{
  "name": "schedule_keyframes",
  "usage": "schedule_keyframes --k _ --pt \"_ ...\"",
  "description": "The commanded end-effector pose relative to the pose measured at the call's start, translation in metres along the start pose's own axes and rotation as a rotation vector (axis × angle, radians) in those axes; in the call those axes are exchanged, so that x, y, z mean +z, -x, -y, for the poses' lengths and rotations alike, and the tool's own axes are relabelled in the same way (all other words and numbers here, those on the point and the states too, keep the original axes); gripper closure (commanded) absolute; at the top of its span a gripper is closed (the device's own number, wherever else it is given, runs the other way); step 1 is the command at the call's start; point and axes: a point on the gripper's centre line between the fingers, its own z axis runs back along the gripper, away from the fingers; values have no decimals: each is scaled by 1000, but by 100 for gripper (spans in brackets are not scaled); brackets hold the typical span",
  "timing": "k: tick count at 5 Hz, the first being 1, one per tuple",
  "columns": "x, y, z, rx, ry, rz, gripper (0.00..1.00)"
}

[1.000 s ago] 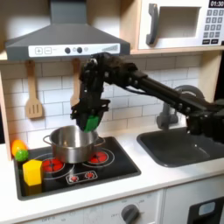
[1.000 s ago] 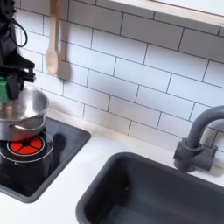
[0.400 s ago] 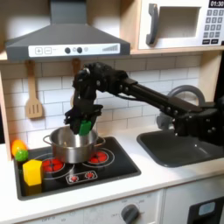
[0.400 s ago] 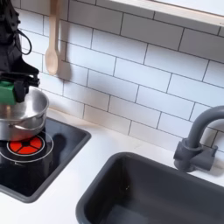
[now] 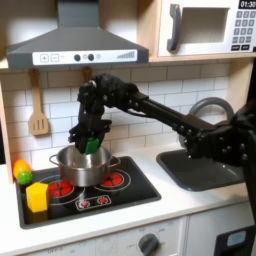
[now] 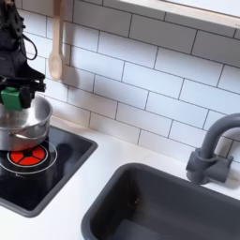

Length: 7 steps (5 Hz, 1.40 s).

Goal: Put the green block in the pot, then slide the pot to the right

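Observation:
The silver pot [image 5: 82, 166] stands on the black toy stove [image 5: 88, 192], seen at the left edge in the second exterior view as the pot [image 6: 23, 120]. Just above its opening hangs the green block [image 5: 93, 144], held in my black gripper [image 5: 90, 140], which is shut on it. In the second exterior view the block [image 6: 12, 96] sits between the fingers of the gripper [image 6: 13, 93], a little above the pot's rim and not touching it. My arm reaches in from the first exterior view's right.
A yellow block [image 5: 37, 195] stands on the stove's front left corner, with a small green ball [image 5: 24, 176] and a yellow-orange item behind it. A wooden spatula [image 5: 38, 110] hangs on the tiled wall. A dark sink [image 5: 205, 165] with a grey faucet [image 6: 212, 150] lies to the first exterior view's right.
My gripper has carried the green block toward the first exterior view's left, from the pot's right rim to over its opening. The pot has stayed put.

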Motion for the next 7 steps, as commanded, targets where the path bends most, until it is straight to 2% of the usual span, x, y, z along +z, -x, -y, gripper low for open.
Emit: schedule_keyframes --k 1,3,5,7 --pt "-12 -1 1 -18 12 -55 0" --pt "-11 4 1 -20 13 -67 0" --pt "-29 20 2 -32 12 -136 0" --pt "-37 27 6 -38 23 -163 0"
